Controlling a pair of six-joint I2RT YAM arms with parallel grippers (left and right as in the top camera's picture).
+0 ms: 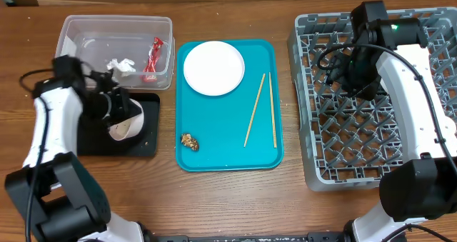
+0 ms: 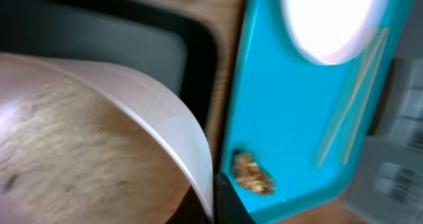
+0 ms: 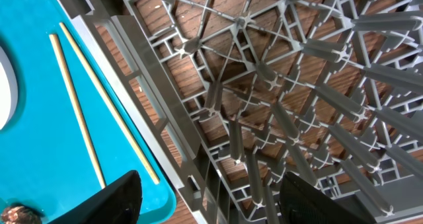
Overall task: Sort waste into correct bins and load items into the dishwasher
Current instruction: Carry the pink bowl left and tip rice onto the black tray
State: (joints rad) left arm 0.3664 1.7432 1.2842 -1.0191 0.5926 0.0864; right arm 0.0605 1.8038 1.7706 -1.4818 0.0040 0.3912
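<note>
At the left, the left gripper [image 1: 116, 111] pinches the rim of a pale bowl [image 1: 128, 125], tilted over the black tray [image 1: 93, 140]. Beyond it, the clear tub [image 1: 71, 29] holds the red wrapper [image 1: 153, 56] and the paper scrap [image 1: 123, 65]. The teal tray [image 1: 221, 131] in the middle carries the plate [image 1: 213, 68], the chopsticks [image 1: 255, 110] and the brown food lump [image 1: 189, 141]. At the right, the right gripper [image 3: 211, 203] hangs over the dish rack [image 1: 343, 128], jaws apart and empty.

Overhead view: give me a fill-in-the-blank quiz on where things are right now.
The red wrapper lies in the clear ____.
The number of chopsticks beside the plate is ____.
The left gripper holds a bowl over the ____ tray.
The right gripper hangs open over the ____.
Missing words: tub; two; black; rack.
</note>
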